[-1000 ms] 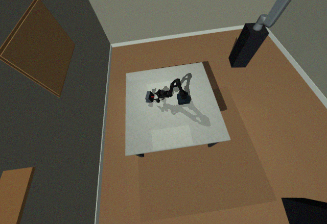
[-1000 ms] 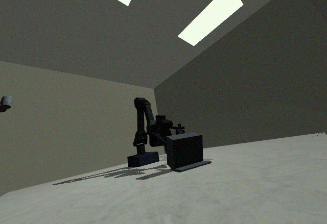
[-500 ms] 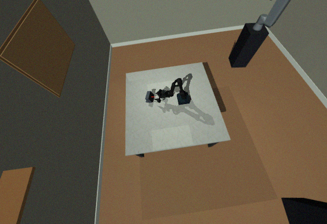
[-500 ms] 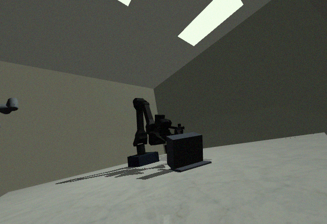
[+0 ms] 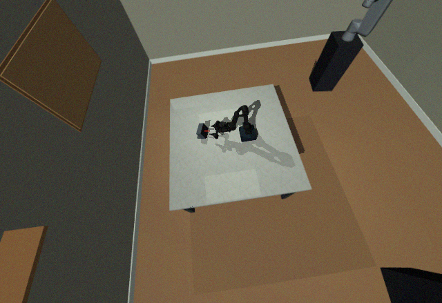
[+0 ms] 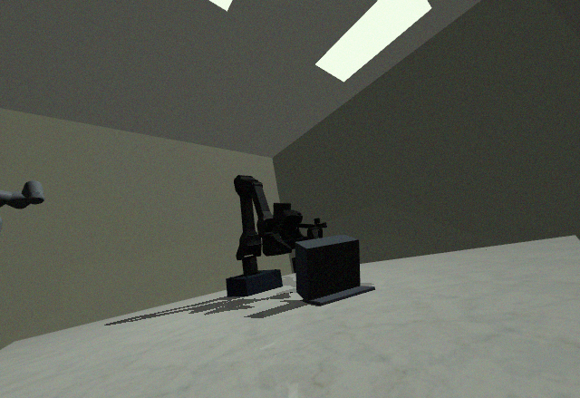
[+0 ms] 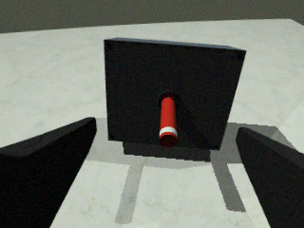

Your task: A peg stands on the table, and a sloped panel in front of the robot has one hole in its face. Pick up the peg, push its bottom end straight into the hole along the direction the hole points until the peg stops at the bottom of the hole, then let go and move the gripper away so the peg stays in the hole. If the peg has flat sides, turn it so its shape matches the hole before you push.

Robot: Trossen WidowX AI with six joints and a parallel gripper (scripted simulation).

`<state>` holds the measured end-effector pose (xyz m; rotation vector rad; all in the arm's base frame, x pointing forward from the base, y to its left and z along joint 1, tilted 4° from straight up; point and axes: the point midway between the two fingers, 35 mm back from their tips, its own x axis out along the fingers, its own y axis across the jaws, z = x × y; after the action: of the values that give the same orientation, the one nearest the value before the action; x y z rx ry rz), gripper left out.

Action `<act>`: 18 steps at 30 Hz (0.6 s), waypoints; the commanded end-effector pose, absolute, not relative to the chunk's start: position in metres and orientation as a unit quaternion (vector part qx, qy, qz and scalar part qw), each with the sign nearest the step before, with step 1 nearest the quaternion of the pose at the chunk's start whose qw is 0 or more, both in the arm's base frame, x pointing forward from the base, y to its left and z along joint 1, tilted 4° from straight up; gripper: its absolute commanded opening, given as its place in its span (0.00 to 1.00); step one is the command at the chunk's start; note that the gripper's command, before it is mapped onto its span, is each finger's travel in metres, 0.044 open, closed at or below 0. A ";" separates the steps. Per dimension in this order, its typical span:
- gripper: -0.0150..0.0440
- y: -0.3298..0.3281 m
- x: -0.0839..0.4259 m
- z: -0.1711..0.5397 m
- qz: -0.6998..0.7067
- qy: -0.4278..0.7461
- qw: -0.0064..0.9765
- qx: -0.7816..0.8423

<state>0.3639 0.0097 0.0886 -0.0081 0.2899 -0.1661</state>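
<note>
The peg [image 7: 168, 120] sits in the hole [image 7: 167, 95] of the dark panel [image 7: 142, 85], near the middle of the table [image 7: 43, 76]. The claw [image 7: 166, 157] is spread wide, holding nothing and clear of the peg. Judged step: retreat; next, draw straight back without brushing it.

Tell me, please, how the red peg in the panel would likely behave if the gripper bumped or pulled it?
The peg looks stiff: a straight, smooth cylinder. Being round, it would probably roll if it came out onto the table. One end sits in the panel's hole, so a sideways bump should barely shift it. The open gripper holds nothing.
</note>
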 end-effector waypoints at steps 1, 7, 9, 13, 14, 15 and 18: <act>1.00 0.011 0.360 0.090 -0.083 0.145 0.986 -0.003; 1.00 0.012 0.355 0.092 -0.083 0.145 0.986 -0.003; 1.00 0.012 0.353 0.092 -0.083 0.145 0.986 -0.003; 1.00 0.013 0.350 0.093 -0.083 0.145 0.986 -0.003; 1.00 0.013 0.349 0.094 -0.083 0.145 0.986 -0.003; 1.00 0.013 0.349 0.094 -0.083 0.145 0.986 -0.003; 1.00 0.013 0.346 0.095 -0.083 0.145 0.986 -0.003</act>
<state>0.3494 0.0128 0.0942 -0.0082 0.2893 -0.1652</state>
